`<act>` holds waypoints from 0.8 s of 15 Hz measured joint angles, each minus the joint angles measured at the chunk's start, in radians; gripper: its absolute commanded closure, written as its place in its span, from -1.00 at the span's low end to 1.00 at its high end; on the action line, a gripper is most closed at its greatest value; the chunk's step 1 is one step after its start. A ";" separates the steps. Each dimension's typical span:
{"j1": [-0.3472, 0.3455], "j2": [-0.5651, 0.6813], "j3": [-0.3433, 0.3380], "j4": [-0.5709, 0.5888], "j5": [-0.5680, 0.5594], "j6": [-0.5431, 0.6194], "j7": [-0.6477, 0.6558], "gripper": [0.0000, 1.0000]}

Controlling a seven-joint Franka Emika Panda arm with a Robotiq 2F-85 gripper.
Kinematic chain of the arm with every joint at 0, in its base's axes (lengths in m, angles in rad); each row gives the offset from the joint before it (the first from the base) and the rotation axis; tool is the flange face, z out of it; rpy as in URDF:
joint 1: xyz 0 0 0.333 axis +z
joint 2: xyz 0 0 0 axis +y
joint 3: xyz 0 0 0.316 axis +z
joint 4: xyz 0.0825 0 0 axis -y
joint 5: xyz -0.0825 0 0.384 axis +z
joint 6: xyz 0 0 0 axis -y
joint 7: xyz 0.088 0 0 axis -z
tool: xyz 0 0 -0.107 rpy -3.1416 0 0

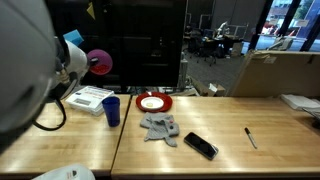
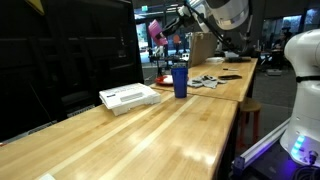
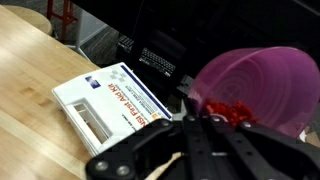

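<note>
My gripper [image 3: 200, 114] is shut on the rim of a pink-purple bowl [image 3: 255, 85], with small red things lying inside it. The bowl [image 1: 101, 62] hangs in the air above the left part of the wooden table [image 1: 60, 145]. In an exterior view the bowl [image 2: 157, 32] is held high beyond a blue cup [image 2: 179, 80]. Below the gripper lies a white box with printed labels [image 3: 105, 105]. The blue cup [image 1: 111, 110] stands just right of that white box [image 1: 90, 98].
A red plate [image 1: 153, 101], a crumpled grey cloth [image 1: 160, 127], a black phone [image 1: 200, 145] and a pen [image 1: 250, 137] lie on the table. A large cardboard box [image 1: 275, 72] stands at the back right. A dark monitor wall runs behind the table.
</note>
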 measured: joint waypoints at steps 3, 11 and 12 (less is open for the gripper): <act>0.008 -0.017 -0.001 -0.002 0.008 -0.013 -0.002 0.98; -0.168 0.187 0.175 -0.021 0.179 -0.191 -0.049 0.93; -0.175 0.202 0.182 -0.020 0.180 -0.191 -0.049 0.93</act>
